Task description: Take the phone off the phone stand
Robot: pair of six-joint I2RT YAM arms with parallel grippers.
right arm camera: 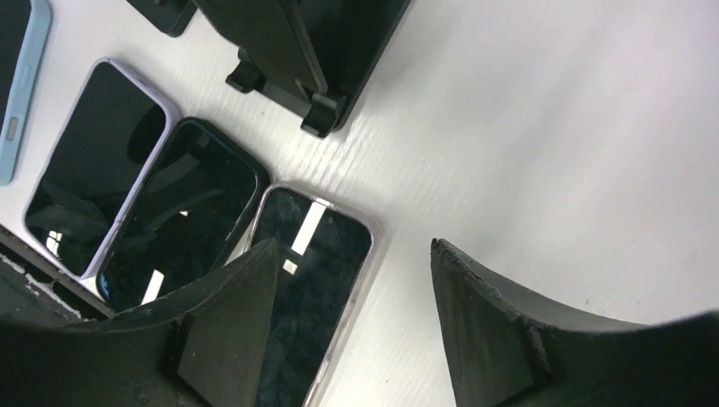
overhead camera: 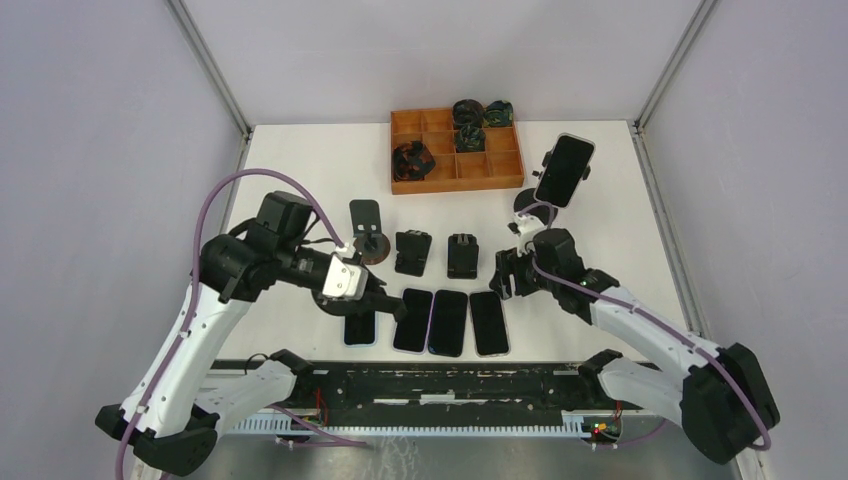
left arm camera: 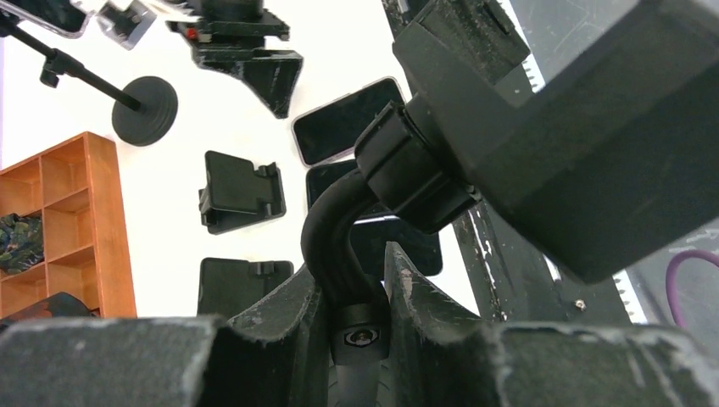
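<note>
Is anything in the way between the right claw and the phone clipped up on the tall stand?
Nothing visible. The right gripper hangs open above the flat phones; the phone on the tall stand sits farther back, and the small stand lies left of that path.

A dark-screened, pale-edged phone (overhead camera: 565,170) sits tilted atop a slim black phone stand (overhead camera: 524,200) with a round base, at the far right of the worktop (overhead camera: 300,180). Four other phones (overhead camera: 449,322) lie flat side by side near its front edge.
</note>
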